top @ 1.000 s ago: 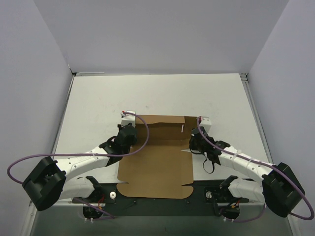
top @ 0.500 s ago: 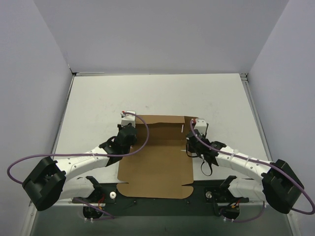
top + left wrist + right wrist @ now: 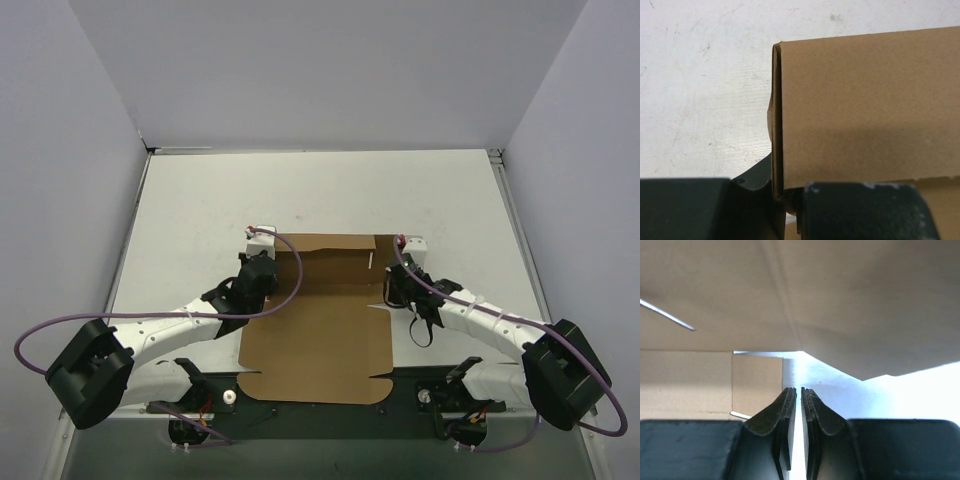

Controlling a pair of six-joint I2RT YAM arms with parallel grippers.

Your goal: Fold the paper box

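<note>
Cardboard, plain brown and unmarked: one paper box lies mostly flat on the white tabletop between two arms, its far strip creased. The left gripper pinches the doubled left edge. The right gripper, at the far right corner, is pressed together on nothing. From above, both sets of fingertips are hidden under the wrists.

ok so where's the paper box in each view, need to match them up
top external: paper box lies centre, toward the table's near edge
left wrist: paper box fills the upper right, folded edge running into the left gripper
right wrist: paper box spans the top, above the right gripper
shared landmark: the white table, in all three
</note>
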